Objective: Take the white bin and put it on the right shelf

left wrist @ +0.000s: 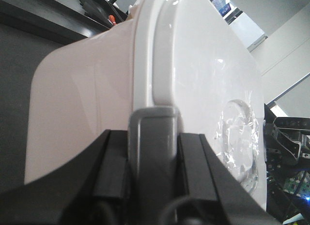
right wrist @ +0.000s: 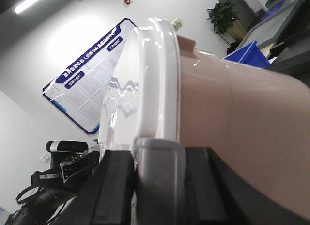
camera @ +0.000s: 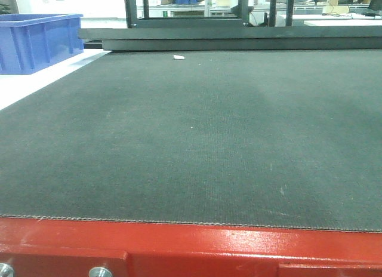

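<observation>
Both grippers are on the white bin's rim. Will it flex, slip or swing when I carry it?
Probably stiff: the white bin shows no bowing. Slipping seems possible, since its lid is glossy and the left gripper and right gripper pinch only the white rim. Weight unknown; contents are hidden.

The desk has a glossy red front edge [camera: 197, 247] at 6 o'clock, with two metal bolt heads [camera: 100, 271] set in it toward 7 o'clock. A dark woven mat [camera: 209, 139] covers nearly the whole top. One small white scrap [camera: 178, 57] lies on the mat near 12 o'clock. At 10 o'clock a blue crate [camera: 36, 41] stands on a white surface [camera: 24, 86] beside the mat.
</observation>
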Tool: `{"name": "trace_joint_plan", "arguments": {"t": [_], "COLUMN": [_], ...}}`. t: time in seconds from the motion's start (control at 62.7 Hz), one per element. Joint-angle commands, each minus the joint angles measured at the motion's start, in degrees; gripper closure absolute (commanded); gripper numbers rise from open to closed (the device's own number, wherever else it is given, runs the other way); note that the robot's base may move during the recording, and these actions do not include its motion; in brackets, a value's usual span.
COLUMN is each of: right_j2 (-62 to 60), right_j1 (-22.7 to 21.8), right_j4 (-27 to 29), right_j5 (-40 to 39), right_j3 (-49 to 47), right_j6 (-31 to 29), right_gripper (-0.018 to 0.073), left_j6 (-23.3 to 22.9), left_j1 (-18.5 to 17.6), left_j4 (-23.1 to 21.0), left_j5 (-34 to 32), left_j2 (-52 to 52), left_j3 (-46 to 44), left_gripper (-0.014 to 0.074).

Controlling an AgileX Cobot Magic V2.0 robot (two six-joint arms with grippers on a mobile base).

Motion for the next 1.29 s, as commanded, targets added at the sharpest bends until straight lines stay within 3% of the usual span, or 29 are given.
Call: {"name": "trace_joint_plan", "arguments": {"t": [0.0,1.276], "right_j2": [-2.67,-2.67], "right_j1": [2.11,2.11], "right_j4": [8.01,8.01], "right_j5": [13.45,13.4], "right_j3": [-2.19,-2.19], "right_j6": [-0.48,-0.48], "right_gripper": [0.0314,0.0314], "left_j6": [0.61,0.61], "left_j1": [-3.46,-3.46], "left_j4": [-6.16,-6.16], "left_j5": [12.36,12.36], "left_j2": [-3.24,-3.24], "left_j3": [-2.14,-2.14], "left_gripper": [0.0684,0.0684]}}
